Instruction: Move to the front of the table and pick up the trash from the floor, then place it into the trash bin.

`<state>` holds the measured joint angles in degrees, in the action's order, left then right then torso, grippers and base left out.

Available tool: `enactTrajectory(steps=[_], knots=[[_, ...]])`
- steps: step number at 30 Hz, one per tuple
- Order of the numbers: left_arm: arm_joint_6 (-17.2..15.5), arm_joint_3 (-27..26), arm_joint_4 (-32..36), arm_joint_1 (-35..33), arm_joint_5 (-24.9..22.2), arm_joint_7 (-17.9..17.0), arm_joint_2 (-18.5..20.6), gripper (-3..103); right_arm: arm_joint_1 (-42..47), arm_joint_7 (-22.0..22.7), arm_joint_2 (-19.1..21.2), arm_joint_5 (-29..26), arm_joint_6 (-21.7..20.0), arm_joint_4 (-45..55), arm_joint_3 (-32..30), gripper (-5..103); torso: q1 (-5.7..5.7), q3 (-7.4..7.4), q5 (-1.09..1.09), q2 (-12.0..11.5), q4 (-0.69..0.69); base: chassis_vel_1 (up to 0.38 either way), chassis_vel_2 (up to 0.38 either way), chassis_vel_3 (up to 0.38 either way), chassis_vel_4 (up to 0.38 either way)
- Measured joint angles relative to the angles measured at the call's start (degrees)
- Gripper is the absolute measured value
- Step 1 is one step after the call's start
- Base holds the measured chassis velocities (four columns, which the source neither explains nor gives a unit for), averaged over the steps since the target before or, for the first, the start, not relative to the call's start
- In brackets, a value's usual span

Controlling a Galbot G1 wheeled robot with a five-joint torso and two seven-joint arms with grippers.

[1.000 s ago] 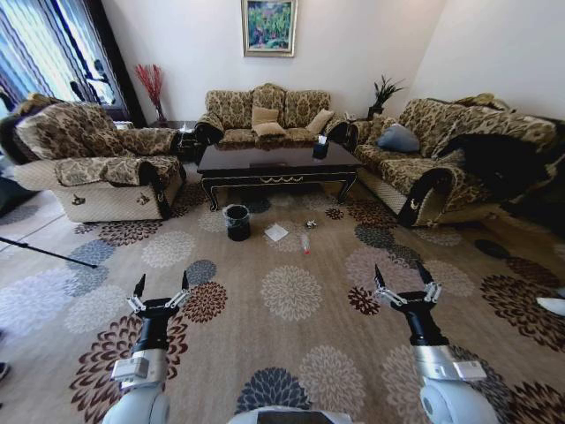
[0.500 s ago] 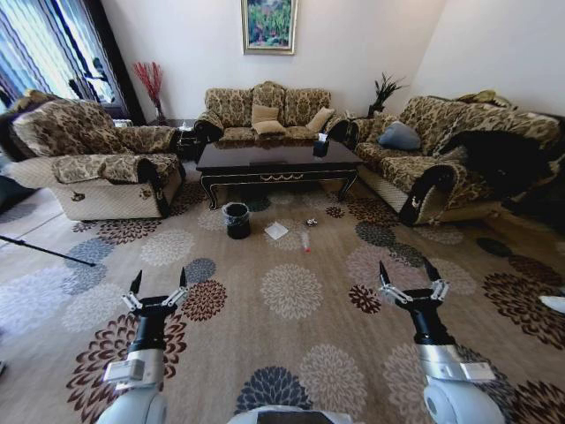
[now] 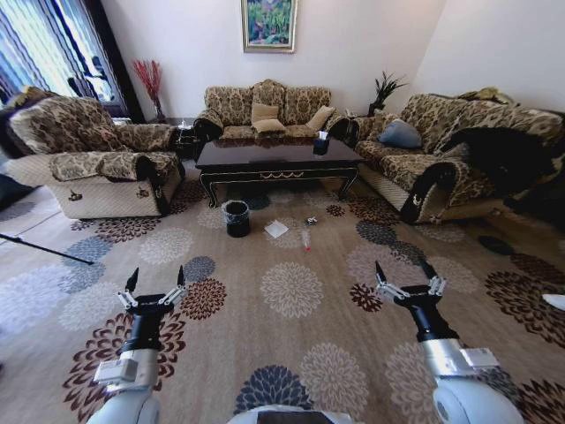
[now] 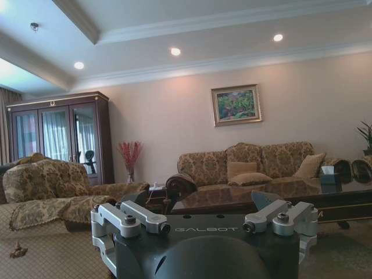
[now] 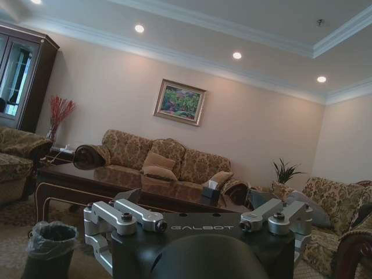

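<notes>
Open flowered carpet [image 3: 291,291] lies ahead; the small black plastic-lined bin [image 3: 236,218] stands before the dark glossy wooden surface [image 3: 277,157], sofas flanking.

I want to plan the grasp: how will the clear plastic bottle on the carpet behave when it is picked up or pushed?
The clear plastic bottle lies on its side, so a push will probably roll it. It looks small and perhaps empty, so likely light. Its smooth wall may slip or dent under squeezing.

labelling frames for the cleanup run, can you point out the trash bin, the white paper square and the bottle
trash bin [image 3: 237,219], head view, on its black side wall
white paper square [image 3: 276,230], head view, middle of the sheet
bottle [image 3: 305,238], head view, on its clear body
</notes>
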<state>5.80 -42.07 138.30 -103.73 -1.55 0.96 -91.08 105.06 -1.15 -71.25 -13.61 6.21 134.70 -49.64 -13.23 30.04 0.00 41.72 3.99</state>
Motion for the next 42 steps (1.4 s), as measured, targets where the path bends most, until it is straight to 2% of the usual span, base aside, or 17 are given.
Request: enactTrajectory(steps=[10, 19, 26, 42], knots=[[0.5, 0.2, -0.6, -0.1, 0.7, 0.3, -0.1, 100, 0.3, 1.1, 0.4, 0.7, 0.2, 0.3, 0.7, 100, 1.01, -1.49, 0.00, -2.5, 0.00, 0.000, 0.000, 0.000, 0.000], [1.1, 0.4, -1.1, -0.3, 0.9, 0.3, -0.2, 100, 0.2, 3.0, 0.0, 0.1, 2.8, 0.0, 1.3, 100, 1.89, -2.76, 0.00, -4.7, 0.00, 0.000, 0.000, 0.000, 0.000], [1.3, 0.8, -1.9, 0.1, 0.9, 0.3, -0.2, 100, -0.1, 3.5, -0.4, -0.4, 6.4, -1.5, 1.6, 100, 2.55, -3.75, 0.00, -6.3, 0.00, 0.000, 0.000, 0.000, 0.000], [1.5, 0.8, -2.6, 0.6, 1.1, 0.3, -0.5, 100, -1.3, 2.8, -0.4, -0.3, 7.0, -2.8, 3.0, 100, 4.08, -6.07, 0.00, -10.1, 0.00, 0.000, 0.000, 0.000, 0.000]])
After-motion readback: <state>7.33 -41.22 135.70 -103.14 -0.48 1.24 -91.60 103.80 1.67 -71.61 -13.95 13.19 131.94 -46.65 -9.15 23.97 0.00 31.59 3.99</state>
